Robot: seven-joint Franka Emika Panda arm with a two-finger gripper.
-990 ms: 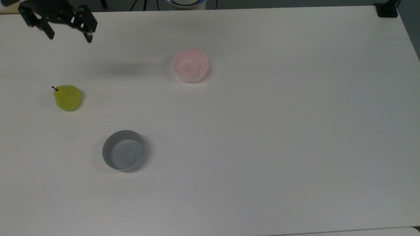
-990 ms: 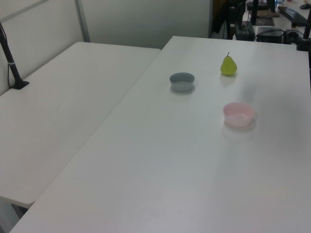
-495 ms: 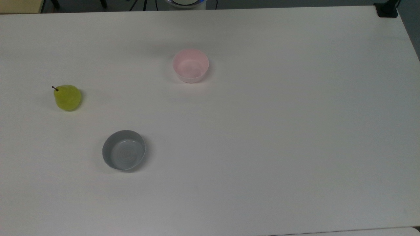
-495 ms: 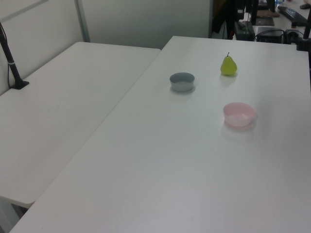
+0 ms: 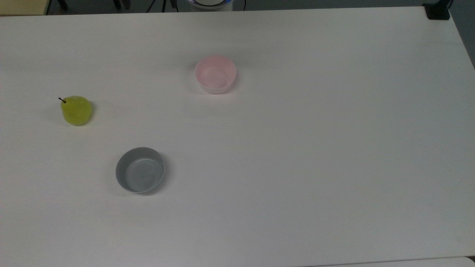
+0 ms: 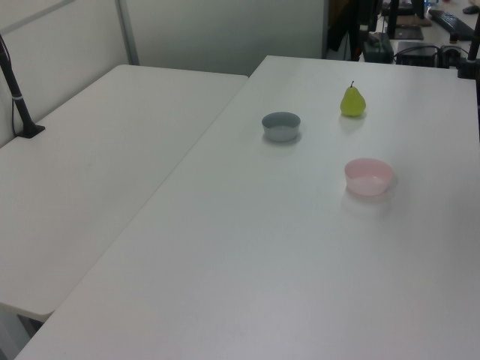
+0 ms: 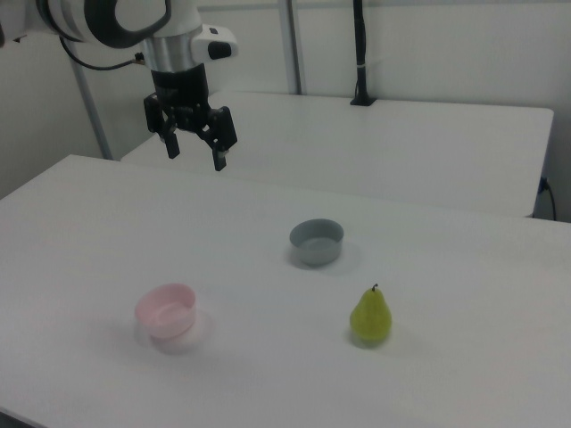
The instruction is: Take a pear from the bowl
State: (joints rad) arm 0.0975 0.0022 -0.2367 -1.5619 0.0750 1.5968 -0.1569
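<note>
Pear (image 5: 76, 110) upright, apart from both bowls

Pincer (image 7: 194, 159) gone from top view

A broad, matte white rectangular table (image 5: 297, 155) carries 3 things, all standing directly on its surface and well apart from one another. A small round pale pink bowl (image 5: 215, 74) sits upright with nothing inside it, toward the far edge in the top view. A small round grey bowl (image 5: 140, 170) of similar size, also holding nothing, stands nearer the top view's bottom and left of the pink one. A plump yellow-green pear (image 5: 76, 109) with a short dark stem stands upright on the bare tabletop near the top view's left edge, outside both bowls. A second white table (image 6: 97, 172) adjoins on the left view's left.
</note>
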